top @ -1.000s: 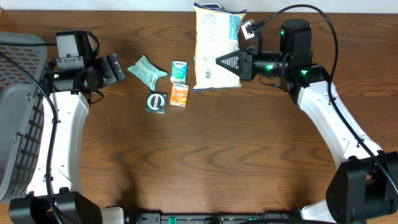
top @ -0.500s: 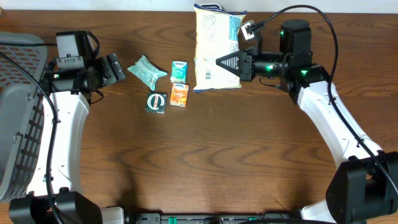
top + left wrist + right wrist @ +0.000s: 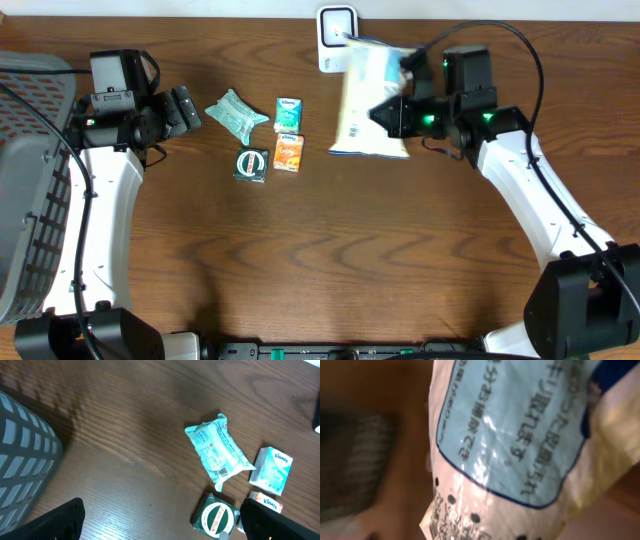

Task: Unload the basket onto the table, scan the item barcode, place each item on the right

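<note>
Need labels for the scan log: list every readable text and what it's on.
"Kleenex": teal pack
"Kleenex": orange pack
"Zam-Buk": green box
Print on the wipes pack: too small to read.
Japanese print on the bag: too blurred to quote.

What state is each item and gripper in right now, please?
White bag: held, tilted.
Right gripper: jaws shut on white bag.
Left gripper: jaws open, empty.
Wipes pack: lying flat.
Teal tissue pack: lying flat.
Orange pack: lying flat.
Dark green box: flat, label up.
</note>
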